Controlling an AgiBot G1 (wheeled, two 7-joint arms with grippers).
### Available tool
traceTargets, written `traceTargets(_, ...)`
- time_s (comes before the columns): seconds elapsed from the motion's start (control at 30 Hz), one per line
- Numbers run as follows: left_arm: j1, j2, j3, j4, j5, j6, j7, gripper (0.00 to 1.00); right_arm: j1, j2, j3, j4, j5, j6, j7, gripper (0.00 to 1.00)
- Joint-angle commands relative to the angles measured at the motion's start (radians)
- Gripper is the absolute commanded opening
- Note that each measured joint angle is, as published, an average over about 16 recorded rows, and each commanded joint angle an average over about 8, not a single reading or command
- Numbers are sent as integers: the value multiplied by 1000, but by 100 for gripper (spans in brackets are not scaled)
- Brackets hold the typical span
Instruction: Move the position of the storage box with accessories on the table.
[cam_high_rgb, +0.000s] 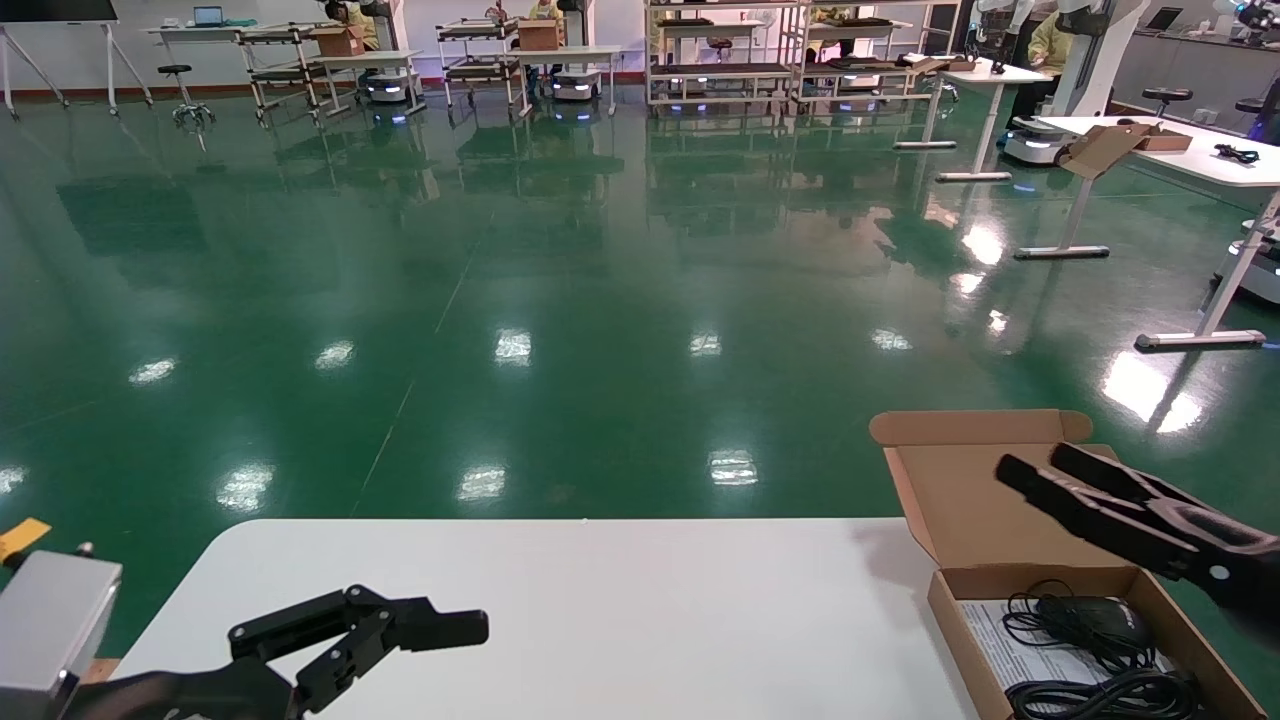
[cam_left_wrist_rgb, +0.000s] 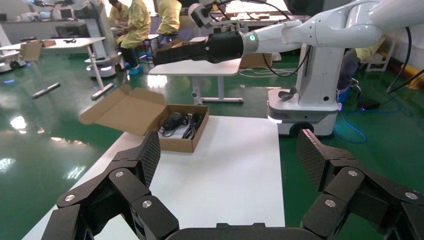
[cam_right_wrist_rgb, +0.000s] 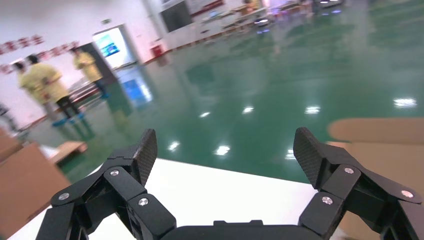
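Head view has the white desk (cam_high_rgb: 600, 610) stretching across the bottom, with the storage box (cam_high_rgb: 960, 610) parked at its far right end, lid flap swung up and back toward the green floor (cam_high_rgb: 560, 300). Inside the tray you can spot the black mouse (cam_high_rgb: 1095, 618) with its coiled cable, a bundled black cord (cam_high_rgb: 1100, 695) nearer the robot, and a white printed sheet (cam_high_rgb: 1005, 650) lying under them.

Right pincer (cam_high_rgb: 1035, 470) hangs in the air above the box, in front of the raised flap, not touching anything. Its fingers are spread wide, which the right wrist view shows pretty clearly, with bare desk between them and a bit of the cardboard flap off to one side.

Left pincer (cam_high_rgb: 450, 628) hangs high over the near left part of the desk, well apart from the box, also spread and holding nothing. From the left wrist view the box (cam_left_wrist_rgb: 175, 131) sits at the far end of the desk.
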Motion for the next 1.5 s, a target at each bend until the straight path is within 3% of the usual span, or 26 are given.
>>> traceTargets(0.03, 0, 0, 0, 0, 0, 0, 0, 100, -8, 4, 9, 40, -8, -11, 5, 100)
traceTargets(1.2, 0, 0, 0, 0, 0, 0, 0, 100, -151, 80, 165, 753, -153, -212, 85, 100)
traceTargets(1.5, 0, 0, 0, 0, 0, 0, 0, 100, -172, 91, 188, 864, -174, -244, 95, 100)
